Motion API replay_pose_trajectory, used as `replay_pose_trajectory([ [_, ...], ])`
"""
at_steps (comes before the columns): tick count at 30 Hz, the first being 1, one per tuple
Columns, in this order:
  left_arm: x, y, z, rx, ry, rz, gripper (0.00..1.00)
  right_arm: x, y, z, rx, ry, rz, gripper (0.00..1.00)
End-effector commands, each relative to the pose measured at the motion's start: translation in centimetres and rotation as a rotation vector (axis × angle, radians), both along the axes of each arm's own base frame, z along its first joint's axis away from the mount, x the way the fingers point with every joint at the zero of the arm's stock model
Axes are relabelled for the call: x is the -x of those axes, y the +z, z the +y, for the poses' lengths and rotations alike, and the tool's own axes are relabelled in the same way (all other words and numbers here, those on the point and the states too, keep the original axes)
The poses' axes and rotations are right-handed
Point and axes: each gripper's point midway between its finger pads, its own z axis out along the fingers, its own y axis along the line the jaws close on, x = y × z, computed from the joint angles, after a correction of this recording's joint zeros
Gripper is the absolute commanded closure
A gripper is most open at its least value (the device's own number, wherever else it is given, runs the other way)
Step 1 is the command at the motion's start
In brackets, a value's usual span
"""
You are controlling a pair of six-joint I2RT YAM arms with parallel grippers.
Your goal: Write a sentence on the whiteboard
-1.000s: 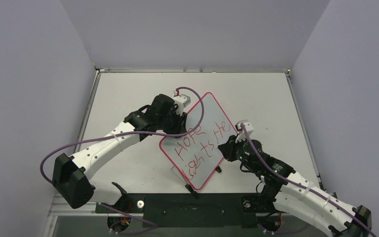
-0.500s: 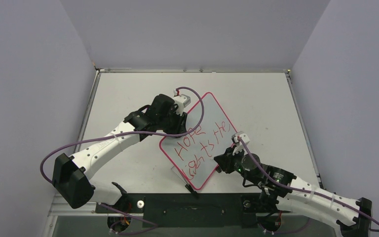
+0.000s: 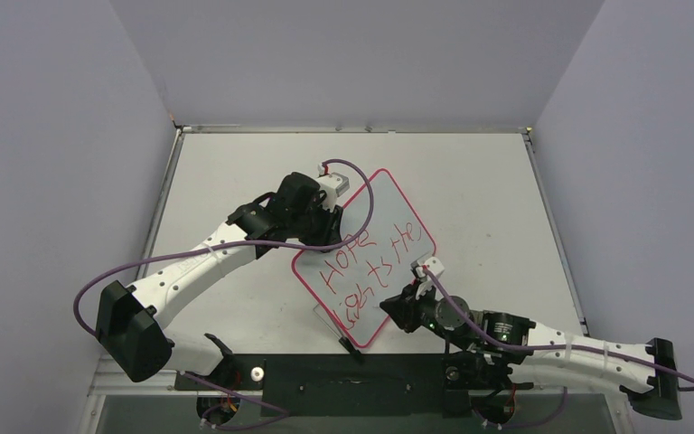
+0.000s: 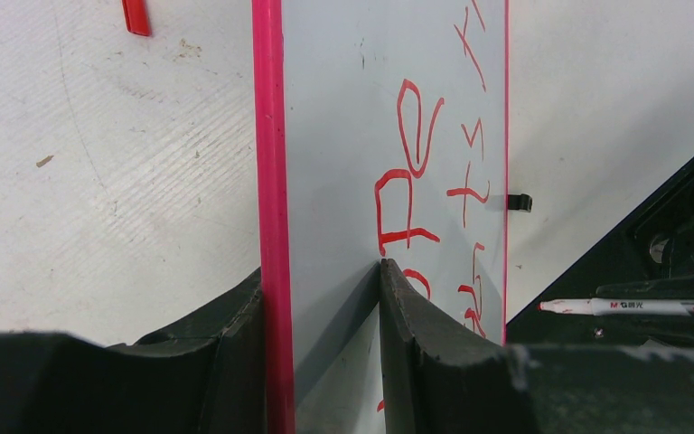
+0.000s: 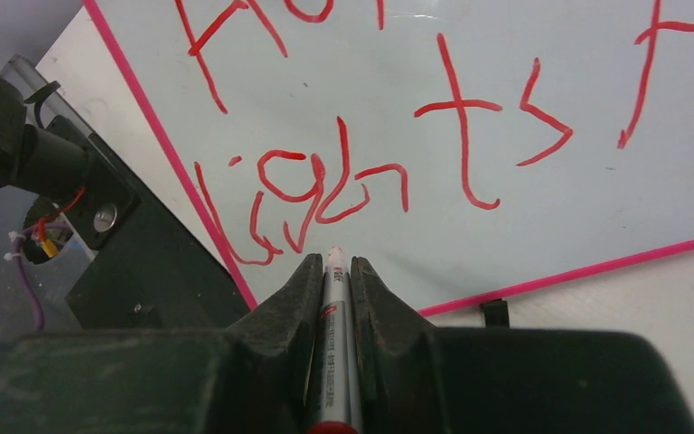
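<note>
Whiteboard (image 3: 389,217): one; held tilted cornerwise at mid-counter between the two arms, near corner reaching the black base plate (image 3: 352,375).
Sentence (image 3: 361,271): red letters in two uneven lines, "HOPE" above, "lights the" below; three words counted.
Left pincer (image 4: 321,271): partly spread, one finger on either face of the board at its far-left edge, clamped across the pink rim.
Right pincer (image 5: 332,262): nearly closed, gripping one marker (image 5: 334,362) lengthwise between its fingers, at the board's near-right edge.
Marker tip: pointed at the white surface just below "lights"; contact with the board could not be told.
Counter (image 3: 470,181): grey-white, scuffed; beneath the board.
Black clips (image 5: 495,312): two, just outside the board's pink rim.
Red scrap (image 4: 134,16): one, on the counter beside the board, apart from it.
Pincers: two, both occupied.
</note>
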Motion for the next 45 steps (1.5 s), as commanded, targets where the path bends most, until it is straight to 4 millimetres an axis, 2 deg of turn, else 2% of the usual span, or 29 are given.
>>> replay_pose_trajectory([
  [1,-0.5,-3.6,5.2,-0.322,-0.016,-0.062,1.00,0.4,1.0,1.3,-0.041,0.023,-0.041,1.00],
  [5,-0.5,-3.5,5.3,-0.322,-0.014,-0.063,1.00,1.0,0.8,1.8,-0.041,0.052,-0.050,1.00],
  [25,-0.5,-3.5,5.3,-0.325,-0.014,-0.065,1.00,1.6,-0.4,2.8,-0.009,0.062,-0.055,1.00],
  [37,-0.5,-3.6,5.3,-0.324,-0.017,-0.063,1.00,0.5,-4.5,2.1,0.134,-0.033,-0.020,1.00],
  [45,-0.5,-3.5,5.3,-0.323,-0.015,-0.065,1.00,0.1,-5.7,1.7,0.189,-0.089,0.009,1.00],
])
